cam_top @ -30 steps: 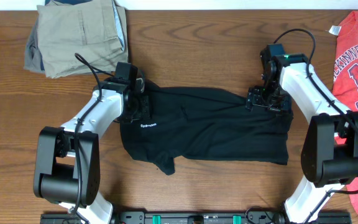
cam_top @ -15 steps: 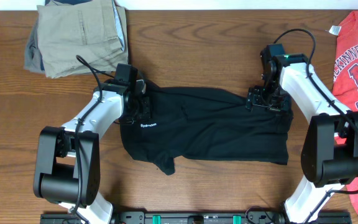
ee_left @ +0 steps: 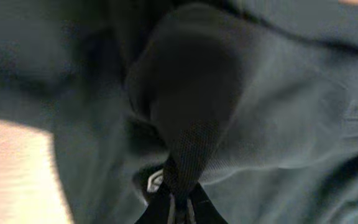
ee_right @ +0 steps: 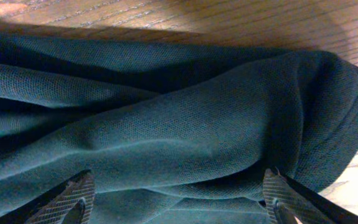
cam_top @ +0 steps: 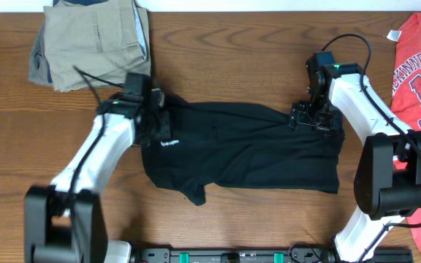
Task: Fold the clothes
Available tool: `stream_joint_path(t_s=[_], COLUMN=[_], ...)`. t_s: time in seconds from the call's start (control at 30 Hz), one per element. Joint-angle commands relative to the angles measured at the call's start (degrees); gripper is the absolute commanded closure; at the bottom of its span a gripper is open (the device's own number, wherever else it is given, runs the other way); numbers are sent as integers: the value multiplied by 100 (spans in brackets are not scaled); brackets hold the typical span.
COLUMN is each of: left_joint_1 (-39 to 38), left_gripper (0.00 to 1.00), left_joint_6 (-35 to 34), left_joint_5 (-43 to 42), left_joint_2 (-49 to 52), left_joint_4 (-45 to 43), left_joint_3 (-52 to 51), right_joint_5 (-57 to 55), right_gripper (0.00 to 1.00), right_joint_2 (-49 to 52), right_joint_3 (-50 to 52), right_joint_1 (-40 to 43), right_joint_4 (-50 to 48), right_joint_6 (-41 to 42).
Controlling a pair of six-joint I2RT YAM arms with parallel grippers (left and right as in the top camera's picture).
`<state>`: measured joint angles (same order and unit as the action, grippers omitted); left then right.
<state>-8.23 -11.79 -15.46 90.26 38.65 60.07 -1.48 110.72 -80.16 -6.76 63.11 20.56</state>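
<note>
The black T-shirt (cam_top: pixel 247 150) lies partly folded and crumpled in the middle of the table, with small white lettering (cam_top: pixel 170 144) near its left edge. My left gripper (cam_top: pixel 156 117) is at the shirt's upper left corner and is shut on a pinch of black fabric (ee_left: pixel 191 124), which hangs in a bunch from the fingertips (ee_left: pixel 179 208). My right gripper (cam_top: pixel 310 117) is at the shirt's upper right corner. Its fingers (ee_right: pixel 176 186) are spread wide open on either side of a thick fold of the fabric (ee_right: pixel 185 124).
Folded khaki trousers (cam_top: pixel 90 44) lie at the back left. A red T-shirt with white lettering (cam_top: pixel 419 80) lies at the right edge. The wooden table (cam_top: pixel 225 58) shows around the shirt.
My left arm has lifted and swung a little to the left, pulling the shirt's upper left corner with it. The right arm has not moved.
</note>
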Motion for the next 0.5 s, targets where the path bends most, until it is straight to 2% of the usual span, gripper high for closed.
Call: stream_joint_path(t_s=[0.0, 0.47], left_joint_1=[162, 914], left_gripper=[94, 94], left_joint_6=[20, -48], left_joint_5=[245, 267], left_joint_2=[-315, -487], left_joint_4=[168, 535], left_joint_3=[118, 118], right_joint_5=[4, 94], right_gripper=[16, 12], right_joint_2=[-175, -175], right_joint_3=[31, 31], right_joint_1=[-81, -81], right_joint_4=[-9, 225], right_joint_6=[22, 22])
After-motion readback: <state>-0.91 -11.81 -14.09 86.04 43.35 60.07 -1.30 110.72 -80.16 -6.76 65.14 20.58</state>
